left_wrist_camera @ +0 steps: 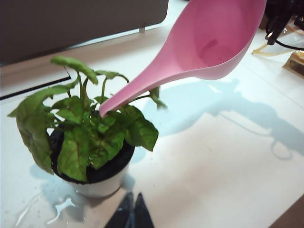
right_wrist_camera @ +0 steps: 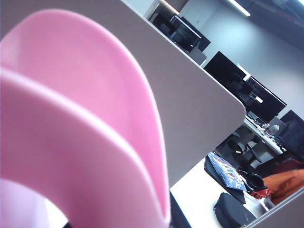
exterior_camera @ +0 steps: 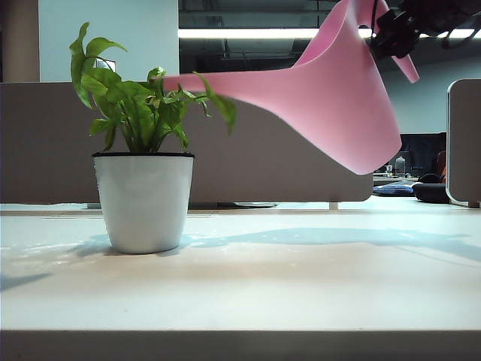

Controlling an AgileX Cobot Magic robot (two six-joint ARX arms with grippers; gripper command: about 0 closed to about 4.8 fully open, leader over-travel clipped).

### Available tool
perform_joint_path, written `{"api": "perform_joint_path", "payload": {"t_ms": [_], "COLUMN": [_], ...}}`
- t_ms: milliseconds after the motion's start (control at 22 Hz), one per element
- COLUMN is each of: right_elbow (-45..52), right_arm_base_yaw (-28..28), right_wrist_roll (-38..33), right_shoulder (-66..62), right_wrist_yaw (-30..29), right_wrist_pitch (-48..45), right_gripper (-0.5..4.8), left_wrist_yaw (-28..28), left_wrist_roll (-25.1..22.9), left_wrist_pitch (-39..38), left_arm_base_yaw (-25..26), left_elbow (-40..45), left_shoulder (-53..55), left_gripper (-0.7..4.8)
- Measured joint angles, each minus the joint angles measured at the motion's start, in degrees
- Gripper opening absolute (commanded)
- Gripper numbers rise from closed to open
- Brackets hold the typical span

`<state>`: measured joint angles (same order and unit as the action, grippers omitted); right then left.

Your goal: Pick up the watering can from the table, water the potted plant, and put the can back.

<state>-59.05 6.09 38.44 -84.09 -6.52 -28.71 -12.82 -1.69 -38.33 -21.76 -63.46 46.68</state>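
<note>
The right gripper, clamped on the handle, holds the pink watering can tipped above the tabletop, its spout over the potted plant near the left edge. This looks like the pouring step; next comes levelling it and setting it down. The left gripper hangs near the pot holding nothing, jaws seemingly together.

My right gripper holds the pink watering can aloft by its handle, tipped steeply so its long spout reaches over the potted plant (tip just above the leaves). The glossy white pot stands upright on the white tabletop, water pooled beside it.
</note>
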Motion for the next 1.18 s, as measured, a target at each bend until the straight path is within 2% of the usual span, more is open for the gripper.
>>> {"api": "perform_joint_path", "payload": {"t_ms": [364,547,1184], "right_elbow": [-0.5,-0.5,-0.5], "right_arm_base_yaw": [1.0,1.6,1.6], "right_wrist_roll": [2.8,5.7,9.1], "right_shoulder": [0.4,1.7,5.2], "right_wrist_yaw": [0.5,3.4,3.0], "right_wrist_pitch": [0.8,0.0,-1.6], "right_gripper": [1.37,1.35,1.33], "left_wrist_yaw": [0.0,0.0,0.0], "left_wrist_roll": [0.0,0.0,0.0], "left_wrist_pitch": [-1.7,-1.8,-1.8], "left_arm_base_yaw": [0.0,0.0,0.0], "left_elbow": [0.0,0.0,0.0], "left_shoulder": [0.0,-0.1,-0.7], "left_gripper": [-0.04,-0.04,-0.04]}}
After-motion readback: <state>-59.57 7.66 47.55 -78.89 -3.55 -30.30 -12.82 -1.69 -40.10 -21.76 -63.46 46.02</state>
